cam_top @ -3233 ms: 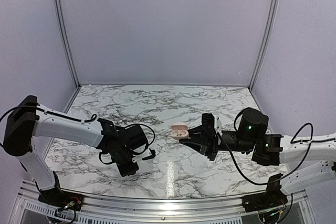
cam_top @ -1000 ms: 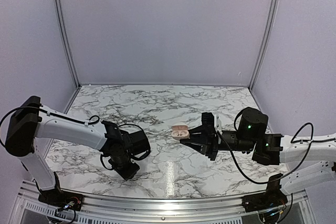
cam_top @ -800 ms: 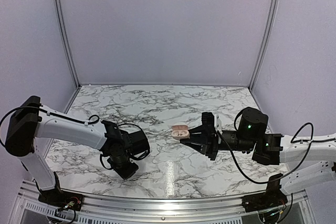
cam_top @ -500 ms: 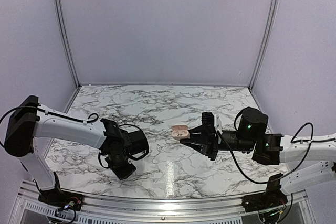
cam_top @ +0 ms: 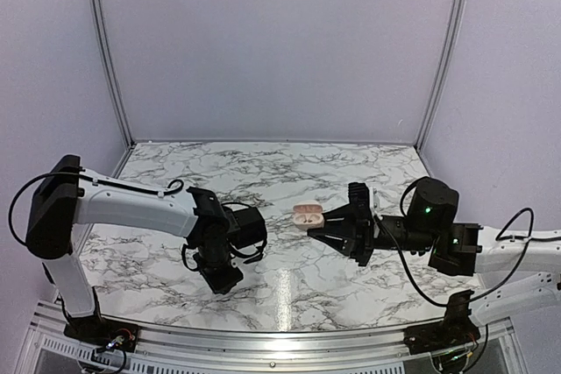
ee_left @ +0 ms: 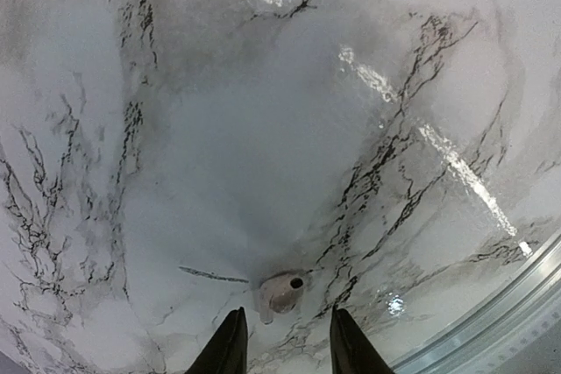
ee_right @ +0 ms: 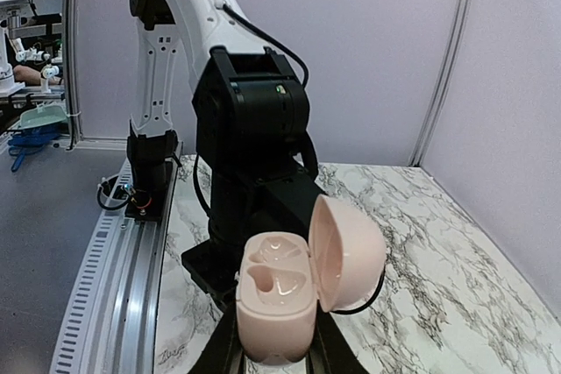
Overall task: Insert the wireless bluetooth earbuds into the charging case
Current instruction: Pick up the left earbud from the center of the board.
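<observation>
Enclosure: plain lilac walls stand on three sides of a white marble-patterned table.

The left arm reaches from its base toward the middle of the table, with its wrist turned down over the near half. The right arm lies low along the near right side, its forearm pointing left toward the centre.

The right gripper is closed on the charging case, with one finger on each side of the lower body. The case is held upright above the table, near its centre and to the right of the left arm's wrist (the overhead view shows the two apart). Its lid is hinged open, to the right in the wrist view. The two sockets show pale pink.

The left gripper points down at the marble with its fingers apart. A small pale piece with a dark spot sits in line with the gap, just past the fingertips. Marble shows between the piece and the finger on the right of the wrist view. On the other side the margin is too thin to judge, so contact cannot be confirmed. Whether the piece rests on the table cannot be told either.
</observation>
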Controlling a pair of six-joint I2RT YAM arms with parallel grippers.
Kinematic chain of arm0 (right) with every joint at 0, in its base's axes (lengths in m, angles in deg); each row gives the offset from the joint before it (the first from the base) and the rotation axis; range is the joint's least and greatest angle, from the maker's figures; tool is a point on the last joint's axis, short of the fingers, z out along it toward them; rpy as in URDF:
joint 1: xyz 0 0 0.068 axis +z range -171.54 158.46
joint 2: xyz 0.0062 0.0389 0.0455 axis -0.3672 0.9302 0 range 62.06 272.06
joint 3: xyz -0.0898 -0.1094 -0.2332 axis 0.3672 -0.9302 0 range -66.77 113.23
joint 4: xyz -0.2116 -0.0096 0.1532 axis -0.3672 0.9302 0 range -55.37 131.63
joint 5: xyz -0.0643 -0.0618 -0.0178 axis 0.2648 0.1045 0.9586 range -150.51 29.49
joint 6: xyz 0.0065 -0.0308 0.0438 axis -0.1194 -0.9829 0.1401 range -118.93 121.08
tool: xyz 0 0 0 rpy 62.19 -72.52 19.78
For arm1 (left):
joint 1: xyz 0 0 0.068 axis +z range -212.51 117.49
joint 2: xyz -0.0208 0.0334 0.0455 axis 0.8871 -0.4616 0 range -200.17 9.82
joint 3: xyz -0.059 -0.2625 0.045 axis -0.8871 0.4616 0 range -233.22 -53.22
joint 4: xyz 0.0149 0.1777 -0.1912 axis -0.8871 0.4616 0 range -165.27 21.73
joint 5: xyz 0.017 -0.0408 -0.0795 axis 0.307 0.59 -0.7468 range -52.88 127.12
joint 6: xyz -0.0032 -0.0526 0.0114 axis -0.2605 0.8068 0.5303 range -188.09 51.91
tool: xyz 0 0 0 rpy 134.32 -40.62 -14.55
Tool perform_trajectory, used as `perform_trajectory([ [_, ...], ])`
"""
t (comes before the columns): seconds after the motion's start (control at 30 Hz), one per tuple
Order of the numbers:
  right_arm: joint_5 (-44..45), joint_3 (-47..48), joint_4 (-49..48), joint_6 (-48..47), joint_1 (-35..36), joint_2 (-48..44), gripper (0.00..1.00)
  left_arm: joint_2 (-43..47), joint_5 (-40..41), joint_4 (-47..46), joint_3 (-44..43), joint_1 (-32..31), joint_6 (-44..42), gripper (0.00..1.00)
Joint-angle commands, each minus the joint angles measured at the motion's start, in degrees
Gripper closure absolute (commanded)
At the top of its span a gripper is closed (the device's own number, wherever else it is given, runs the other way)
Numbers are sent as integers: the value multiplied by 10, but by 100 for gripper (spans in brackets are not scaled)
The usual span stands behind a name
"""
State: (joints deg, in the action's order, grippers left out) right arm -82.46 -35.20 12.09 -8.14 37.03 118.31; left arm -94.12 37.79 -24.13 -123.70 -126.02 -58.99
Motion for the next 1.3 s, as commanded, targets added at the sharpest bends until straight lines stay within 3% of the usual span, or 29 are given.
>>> perform_trajectory([
  [0.0,1,11,5,12,-5,-25,100,-33,2,35,-19,0,-26,69],
  [0.63,23,-12,10,13,-7,-58,100,-92,2,66,-55,4,-60,81],
  [0.83,23,-12,10,15,-8,-56,100,-81,15,68,-57,6,-58,90],
  [1.03,31,-8,1,17,-10,-43,100,-19,35,35,-48,19,-40,94],
  [1.27,37,5,-11,7,-13,-23,100,141,57,-68,-39,29,-55,92],
])
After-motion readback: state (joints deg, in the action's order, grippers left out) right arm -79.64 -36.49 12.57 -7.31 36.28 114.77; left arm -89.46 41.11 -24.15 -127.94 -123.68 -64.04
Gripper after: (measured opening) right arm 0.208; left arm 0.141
